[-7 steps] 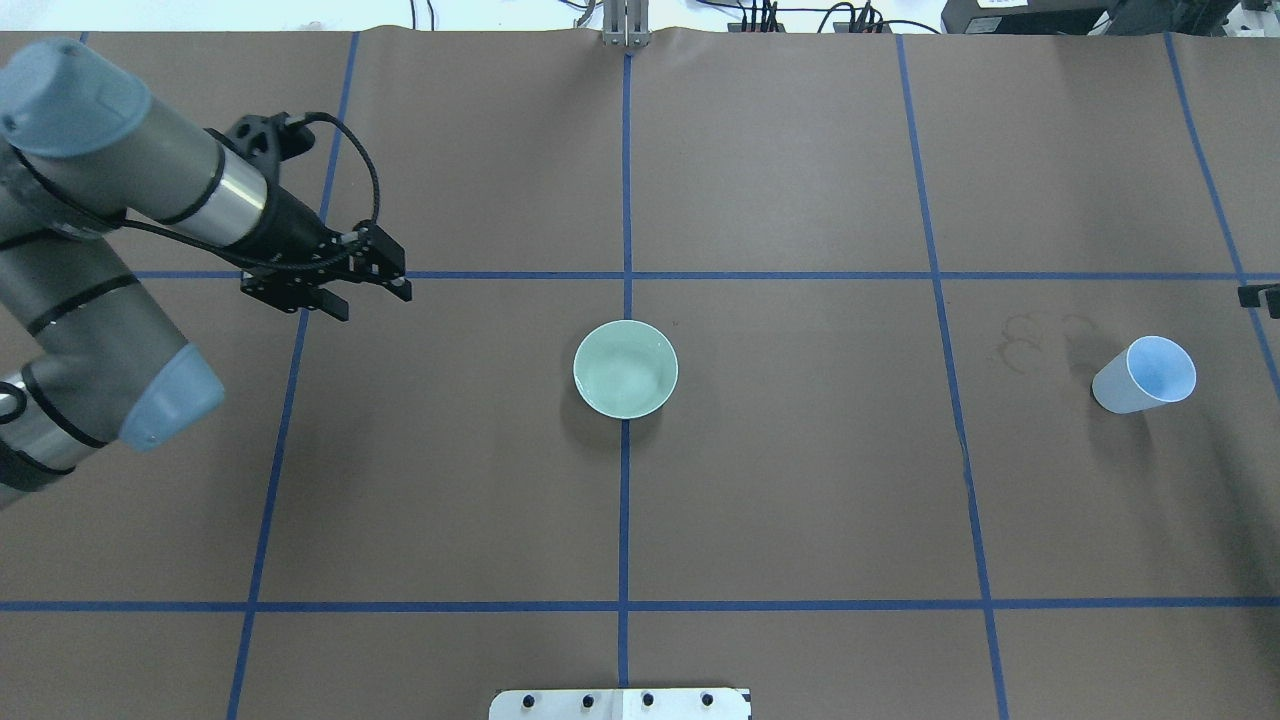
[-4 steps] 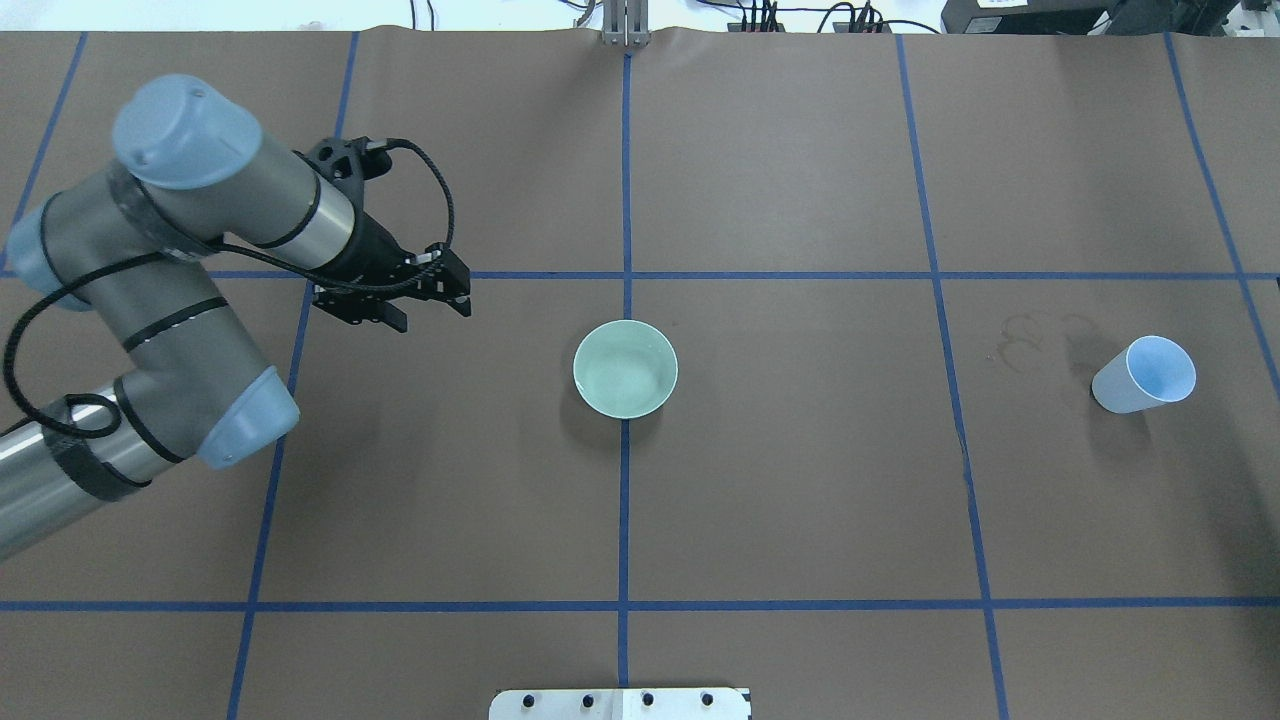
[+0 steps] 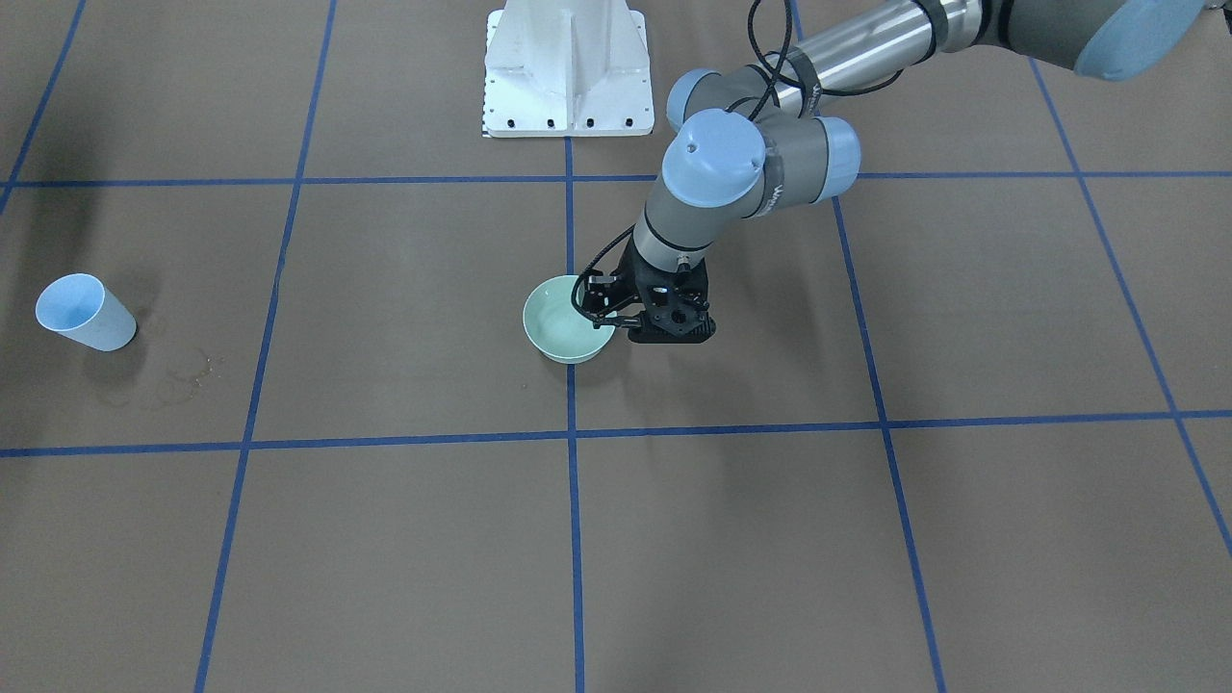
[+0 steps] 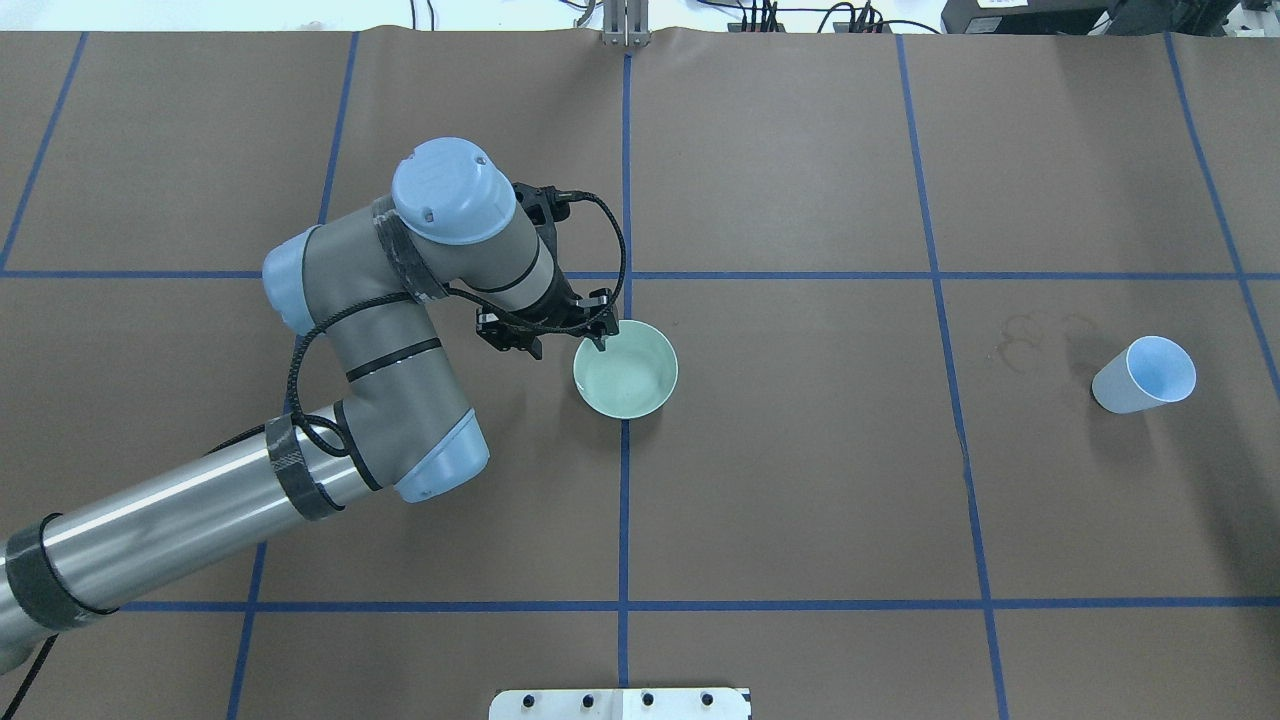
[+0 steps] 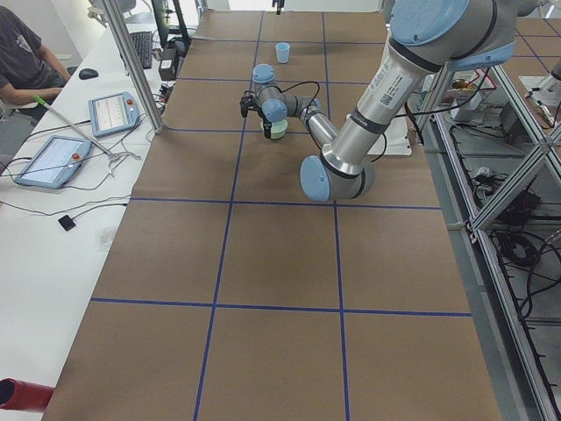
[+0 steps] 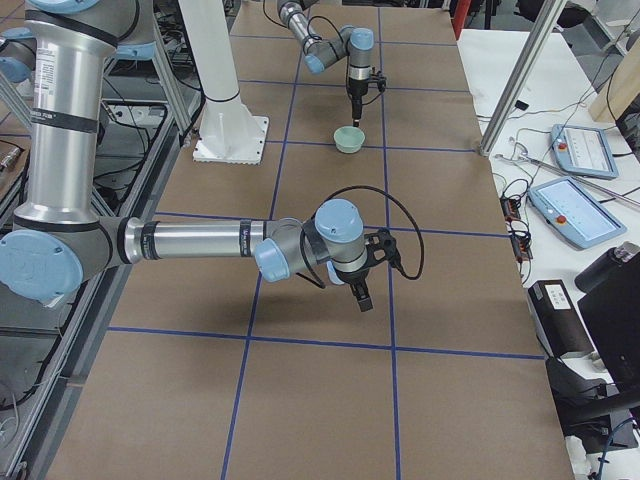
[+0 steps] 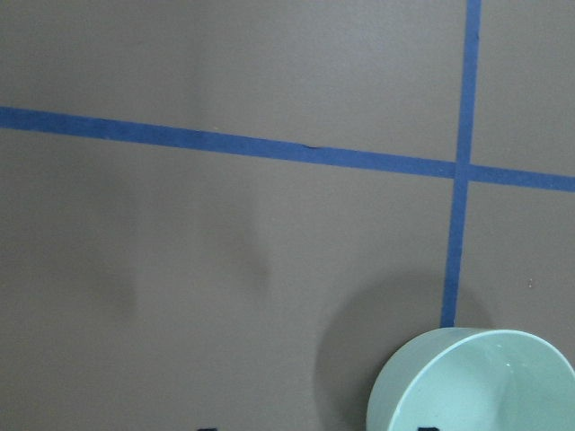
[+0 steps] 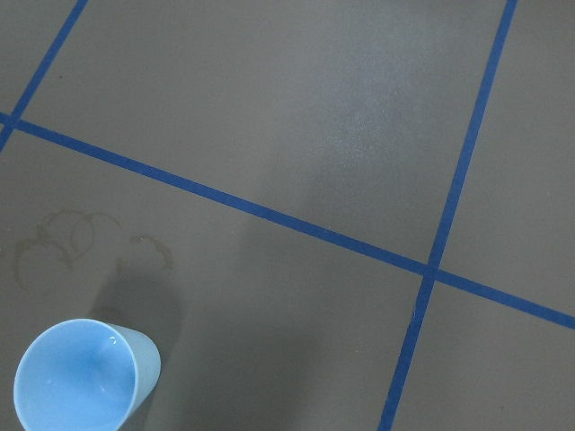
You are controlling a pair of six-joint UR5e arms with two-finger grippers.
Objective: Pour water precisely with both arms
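Observation:
A pale green bowl [image 4: 630, 378] stands at the table's centre, also in the front view [image 3: 558, 337] and the left wrist view [image 7: 476, 386]. My left gripper [image 4: 567, 345] is open at the bowl's left rim, pointing down [image 3: 647, 329]. One fingertip [image 7: 422, 428] is over the bowl and the other is outside it. A light blue cup [image 4: 1145, 375] stands far right, tilted in view, and shows in the right wrist view [image 8: 85, 377]. My right gripper [image 6: 360, 298] hovers near the cup's end of the table; it is open. No water stream shows.
Dried ring stains [image 4: 1040, 335] mark the paper left of the cup. The white pedestal base [image 3: 568, 67] sits at the robot's edge. Blue tape lines grid the brown table. Tablets and an operator [image 5: 22, 53] are at a side desk.
My left arm has swung right from the table's left side to the bowl and lowered its gripper to the rim. The bowl and cup have not moved.

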